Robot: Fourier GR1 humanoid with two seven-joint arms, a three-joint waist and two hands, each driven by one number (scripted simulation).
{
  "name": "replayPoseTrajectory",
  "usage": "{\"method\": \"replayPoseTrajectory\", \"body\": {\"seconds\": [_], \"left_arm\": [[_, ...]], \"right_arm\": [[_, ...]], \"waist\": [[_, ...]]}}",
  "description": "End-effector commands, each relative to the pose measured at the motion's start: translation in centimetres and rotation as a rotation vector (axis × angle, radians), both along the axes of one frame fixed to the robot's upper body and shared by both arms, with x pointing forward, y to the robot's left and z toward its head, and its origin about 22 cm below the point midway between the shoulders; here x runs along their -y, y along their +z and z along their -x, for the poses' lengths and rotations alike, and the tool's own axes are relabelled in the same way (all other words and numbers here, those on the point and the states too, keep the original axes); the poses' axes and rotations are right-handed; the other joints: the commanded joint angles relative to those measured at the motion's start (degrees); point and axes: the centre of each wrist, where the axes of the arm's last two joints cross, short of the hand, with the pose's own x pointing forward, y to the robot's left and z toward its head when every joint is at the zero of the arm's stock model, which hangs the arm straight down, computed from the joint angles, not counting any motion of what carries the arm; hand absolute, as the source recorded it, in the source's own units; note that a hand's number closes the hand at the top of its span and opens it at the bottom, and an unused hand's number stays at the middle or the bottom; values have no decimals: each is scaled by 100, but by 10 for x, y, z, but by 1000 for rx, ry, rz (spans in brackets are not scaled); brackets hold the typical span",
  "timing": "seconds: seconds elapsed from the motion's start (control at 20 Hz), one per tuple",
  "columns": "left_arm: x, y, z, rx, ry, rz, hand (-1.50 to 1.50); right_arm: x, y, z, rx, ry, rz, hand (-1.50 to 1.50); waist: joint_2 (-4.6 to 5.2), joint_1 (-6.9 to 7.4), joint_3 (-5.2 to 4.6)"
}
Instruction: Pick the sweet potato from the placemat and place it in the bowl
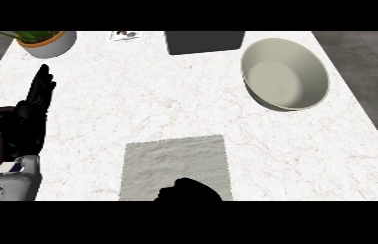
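Head view, looking steeply down on a white marbled counter (pixel 148 98): a grey placemat (pixel 173 163) lies at lower centre, and a black hand, the right hand (pixel 188 190), sits over its bottom edge, seen only as a dark lump, so whether its fingers are curled or holding anything cannot be told. The sweet potato cannot be seen anywhere on the placemat or counter, and the pale bowl (pixel 284 74) at upper right holds nothing. The left hand (pixel 33 105) rests at the left edge, fingers straight and pointing up, with a potted plant (pixel 46 40) at upper left and a dark box (pixel 204 41) at top centre.
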Motion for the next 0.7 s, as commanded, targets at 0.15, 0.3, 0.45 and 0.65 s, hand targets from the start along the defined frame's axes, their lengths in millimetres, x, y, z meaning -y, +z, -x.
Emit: {"method": "replayPoseTrajectory", "body": {"seconds": [0.15, 0.3, 0.45, 0.65], "left_arm": [[-7, 3, 7, 9, 6, 6, 0], [-5, 5, 6, 21, -10, -4, 0], [9, 8, 1, 33, -42, 10, 0], [22, 12, -2, 36, -94, 4, 0]], "right_arm": [[68, 68, 35, 56, -258, -295, 150], [107, 93, 49, 117, -376, -288, 150], [137, 114, 60, 187, -476, -304, 150], [164, 128, 57, 185, -615, -366, 150]], "waist": [[28, 9, -13], [73, 74, -12], [150, 261, -7], [200, 526, -8]]}}
